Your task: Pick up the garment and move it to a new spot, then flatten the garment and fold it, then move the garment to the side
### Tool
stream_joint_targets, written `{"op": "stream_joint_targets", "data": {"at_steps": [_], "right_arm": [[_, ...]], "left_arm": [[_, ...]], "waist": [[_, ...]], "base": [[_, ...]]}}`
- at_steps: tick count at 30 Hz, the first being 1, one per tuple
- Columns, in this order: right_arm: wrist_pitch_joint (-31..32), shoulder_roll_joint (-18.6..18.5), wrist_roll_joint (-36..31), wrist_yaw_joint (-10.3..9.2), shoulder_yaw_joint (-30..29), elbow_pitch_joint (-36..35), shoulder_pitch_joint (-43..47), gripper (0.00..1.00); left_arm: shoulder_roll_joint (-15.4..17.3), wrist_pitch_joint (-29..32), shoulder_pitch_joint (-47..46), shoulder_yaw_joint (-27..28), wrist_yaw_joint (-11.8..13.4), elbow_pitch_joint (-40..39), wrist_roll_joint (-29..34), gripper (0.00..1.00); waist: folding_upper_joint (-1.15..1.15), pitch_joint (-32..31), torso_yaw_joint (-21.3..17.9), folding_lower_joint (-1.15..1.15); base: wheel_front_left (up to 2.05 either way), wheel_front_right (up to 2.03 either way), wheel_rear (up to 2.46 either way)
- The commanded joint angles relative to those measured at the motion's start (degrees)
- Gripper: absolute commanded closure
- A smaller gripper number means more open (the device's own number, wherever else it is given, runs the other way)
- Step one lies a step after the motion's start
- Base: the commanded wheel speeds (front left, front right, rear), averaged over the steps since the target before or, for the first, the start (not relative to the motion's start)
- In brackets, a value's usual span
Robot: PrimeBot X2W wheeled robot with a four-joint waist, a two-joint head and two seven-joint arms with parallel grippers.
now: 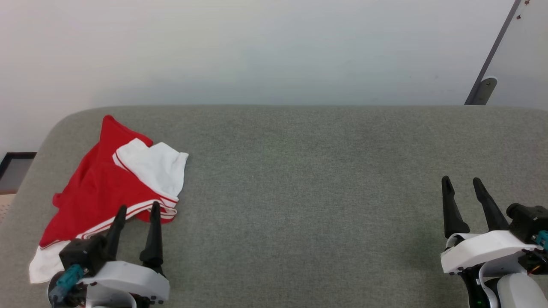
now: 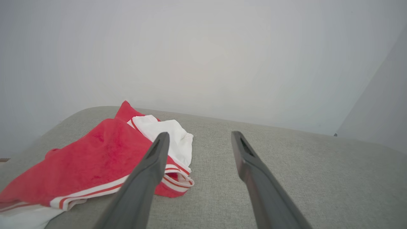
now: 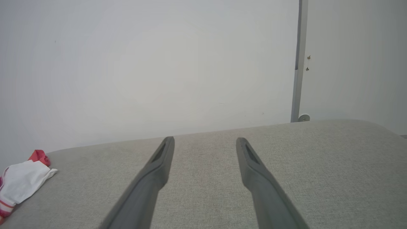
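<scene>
The red garment (image 1: 98,188) lies crumpled on the left part of the grey padded surface (image 1: 299,192), and no claw is holding it.

One white sleeve is folded over the red cloth, and the striped trim runs along the near edge of the garment. The left gripper (image 1: 139,206) is at this near edge with its two fingers spread apart and nothing between them. One finger crosses the trim in the left wrist view, but I cannot tell if it touches the cloth. The right gripper (image 1: 461,179) is well apart on the right side over bare surface, also spread wide and empty. Behind the surface stands a pale wall (image 1: 257,51).
</scene>
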Motion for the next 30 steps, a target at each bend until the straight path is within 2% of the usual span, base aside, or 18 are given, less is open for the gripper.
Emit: {"op": "stream_joint_targets", "data": {"at_steps": [1,15,30], "right_arm": [[-0.61,-0.16,-1.29,-0.04,-0.16,-0.44,-0.59,0.0],[-2.13,1.09,-3.87,-0.05,-1.47,-1.88,1.84,0.0],[-3.81,2.03,-5.37,-0.05,-3.69,-3.28,3.5,0.0]], "left_arm": [[0.26,-0.54,-0.49,0.22,-0.38,-0.37,1.33,0.0],[-0.63,-2.09,0.74,1.62,-2.43,0.24,6.15,0.0],[-1.53,-3.71,0.64,2.88,-4.27,3.62,6.18,0.0]], "waist": [[-0.01,-0.07,-0.03,0.0],[-0.01,-0.48,-0.01,0.0],[-0.01,-0.52,0.48,0.0]], "base": [[0.0,0.0,0.0],[0.0,0.0,0.0],[0.0,0.0,0.0]]}}
